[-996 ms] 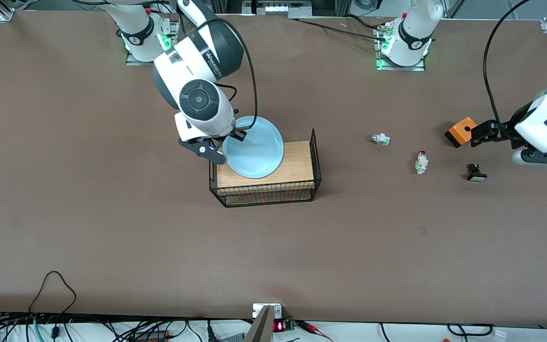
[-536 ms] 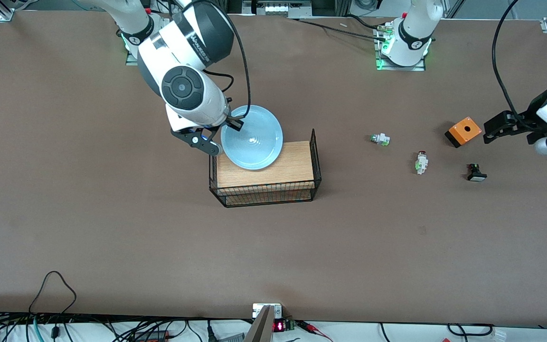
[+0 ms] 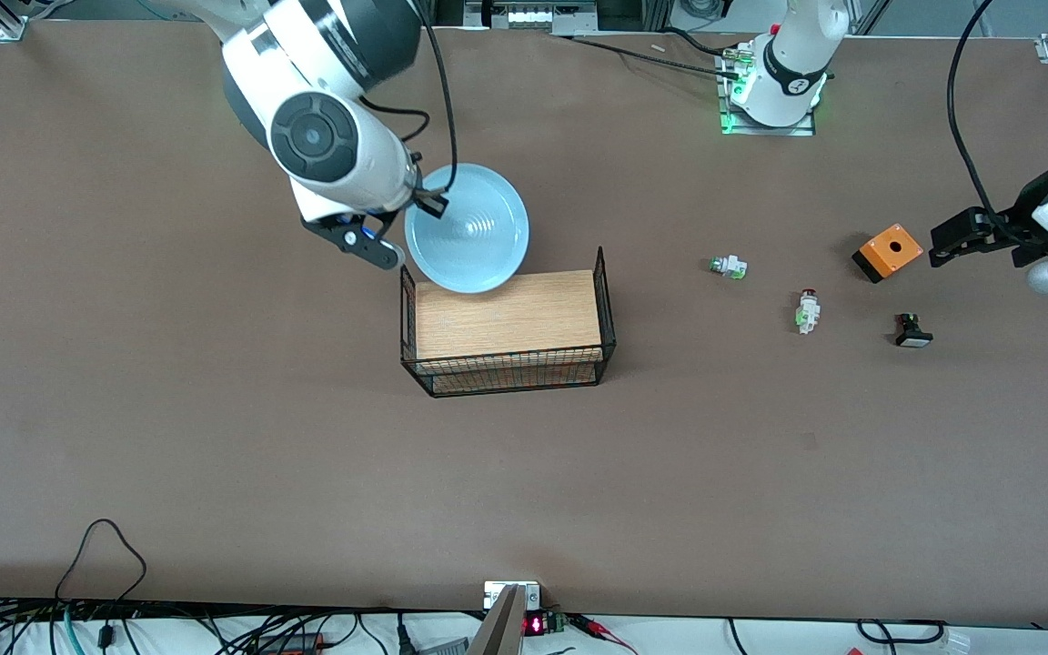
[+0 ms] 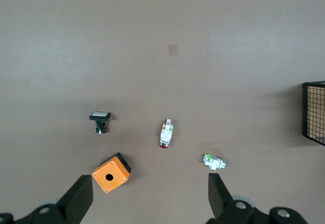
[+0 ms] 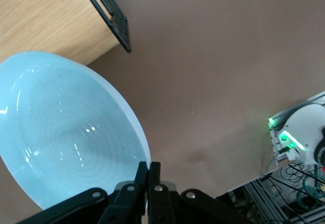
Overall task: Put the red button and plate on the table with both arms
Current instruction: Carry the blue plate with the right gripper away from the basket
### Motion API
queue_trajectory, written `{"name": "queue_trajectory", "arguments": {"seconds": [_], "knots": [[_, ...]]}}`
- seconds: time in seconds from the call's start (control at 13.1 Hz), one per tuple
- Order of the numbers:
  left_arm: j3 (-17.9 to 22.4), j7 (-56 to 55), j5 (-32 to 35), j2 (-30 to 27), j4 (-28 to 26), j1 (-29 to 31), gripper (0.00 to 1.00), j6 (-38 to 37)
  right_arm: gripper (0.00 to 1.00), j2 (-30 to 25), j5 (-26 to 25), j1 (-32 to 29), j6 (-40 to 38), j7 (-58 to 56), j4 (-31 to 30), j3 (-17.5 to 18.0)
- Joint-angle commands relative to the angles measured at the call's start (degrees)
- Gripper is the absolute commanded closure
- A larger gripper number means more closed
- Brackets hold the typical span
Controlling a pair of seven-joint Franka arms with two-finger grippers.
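While our right gripper (image 3: pixel 422 202) pinches the light blue plate (image 3: pixel 468 227) by its rim, up over the wooden board's (image 3: pixel 508 315) edge toward the robots' bases, nothing is placed yet. We see the red button (image 3: pixel 808 310) lying untouched between green-capped switch (image 3: pixel 727 267) and white-capped black switch (image 3: pixel 911 331). Our left gripper (image 3: pixel 942 243) hovers wide open beside the orange box (image 3: pixel 889 252). Bare table (image 3: pixel 215 437) lies all around.

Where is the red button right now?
The red button lies on the table toward the left arm's end, between the green-capped switch and the black switch.
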Motion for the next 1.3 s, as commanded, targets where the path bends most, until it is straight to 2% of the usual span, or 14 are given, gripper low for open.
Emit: {"name": "queue_trajectory", "arguments": {"seconds": [0.0, 0.23, 0.54, 0.84, 1.07, 1.23], "knots": [[-0.5, -0.7, -0.8, -0.2, 0.9, 0.1, 0.0, -0.6, 1.0, -2.4, 0.7, -0.8, -4.1, -1.9, -0.1, 0.2], [0.0, -1.6, -1.5, -0.2, 1.9, 0.3, 0.0, -0.4, 1.0, -5.2, 0.3, -4.0, -9.4, -10.4, -0.1, -0.8], [-0.1, -1.3, -0.9, -0.1, 2.0, 0.3, 0.0, -0.1, 1.0, -6.7, 0.2, -15.0, -14.1, -28.0, -0.1, -0.9], [-0.3, -0.6, -1.2, -0.4, 0.9, 0.3, 0.0, 1.2, 1.0, -4.7, -1.5, -26.2, -13.9, -46.9, -0.6, -1.2], [-0.3, -0.4, -1.0, -2.8, -2.4, 0.3, 0.0, 2.0, 1.0, -2.8, -5.0, -29.8, -12.6, -56.1, -0.7, -1.2], [-0.4, 2.5, -1.2, -5.1, -5.7, 0.4, 0.0, 3.6, 1.0, -0.6, -5.4, -31.9, -9.9, -61.1, -0.7, -1.2]]}}
